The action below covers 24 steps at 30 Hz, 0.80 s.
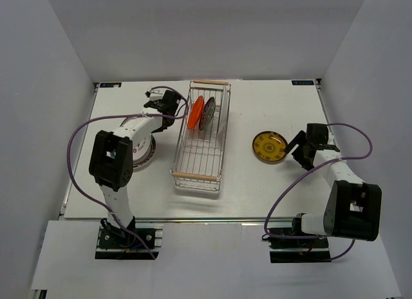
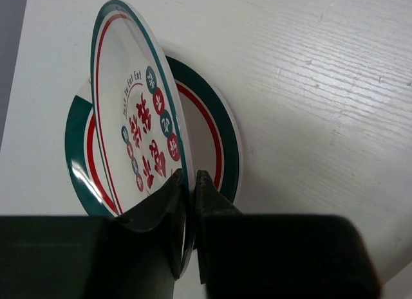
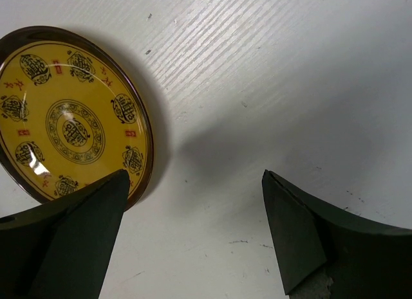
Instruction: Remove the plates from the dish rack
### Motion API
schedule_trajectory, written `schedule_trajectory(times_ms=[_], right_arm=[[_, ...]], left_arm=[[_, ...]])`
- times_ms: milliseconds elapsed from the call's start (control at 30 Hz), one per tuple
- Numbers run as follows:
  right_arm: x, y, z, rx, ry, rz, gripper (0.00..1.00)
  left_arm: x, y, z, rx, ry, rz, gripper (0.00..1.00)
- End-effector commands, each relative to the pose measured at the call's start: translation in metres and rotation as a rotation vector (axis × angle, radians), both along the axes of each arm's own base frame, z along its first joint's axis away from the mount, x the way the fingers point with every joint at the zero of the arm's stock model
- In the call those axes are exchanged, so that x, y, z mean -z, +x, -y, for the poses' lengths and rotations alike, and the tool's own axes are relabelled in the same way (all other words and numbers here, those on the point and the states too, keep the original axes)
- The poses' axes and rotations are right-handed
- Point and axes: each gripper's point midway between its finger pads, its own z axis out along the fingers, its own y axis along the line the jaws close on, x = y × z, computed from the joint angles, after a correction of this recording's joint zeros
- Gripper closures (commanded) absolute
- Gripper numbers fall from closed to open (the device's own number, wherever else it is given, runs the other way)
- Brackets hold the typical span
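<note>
On the right of the bench (image 1: 270,190), nearer its front edge, the right hand (image 3: 195,177) hangs low over the wood with its two dark fingers spread wide and nothing between them. Just beside its left finger lies a yellow plate (image 3: 71,112) with dark medallions and a brown rim, flat on the bench and well to the right of the rack. Across on the left side, the left hand (image 2: 191,190) has its fingers pinched narrow on the lower rim of a white plate (image 2: 138,119) edged in teal, ringed in red and marked with red and teal dots. It holds this plate up on edge, tilted. Directly under it a second plate (image 2: 215,138), also with a teal rim and a red ring, lies flat on the bench left of the rack. Whether the two touch cannot be told. The dish rack (image 1: 195,176), chrome wire with a wooden bar at each short end, runs lengthwise down the middle. Its near half is bare wire, and in its far half an orange plate (image 1: 196,111) and a grey plate (image 1: 208,113) stand on edge side by side.
</note>
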Motion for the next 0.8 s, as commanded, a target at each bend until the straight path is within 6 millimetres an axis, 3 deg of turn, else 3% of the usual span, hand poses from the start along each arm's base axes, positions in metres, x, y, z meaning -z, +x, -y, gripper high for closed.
schedule_trajectory(times_ms=[0,100,467,633,767], right_arm=[[-0.011,0.012,0.002,-0.005,-0.007,0.024,0.11],[-0.009,0.011,0.002,-0.006,-0.007,0.012,0.11],[-0.010,0.010,0.001,-0.004,-0.005,0.012,0.11],[-0.009,0.009,0.000,-0.007,0.001,0.010,0.11],[-0.009,0.009,0.000,-0.007,0.001,0.008,0.11]], left_arm=[[0.000,-0.003,-0.002,-0.030,-0.026,0.006,0.75],[0.002,-0.005,-0.001,-0.042,-0.035,-0.005,0.59],[0.019,-0.020,-0.001,-0.067,-0.050,-0.071,0.41],[0.019,-0.027,-0.001,-0.083,-0.062,-0.085,0.19],[0.012,-0.027,0.002,-0.079,-0.088,-0.068,0.11]])
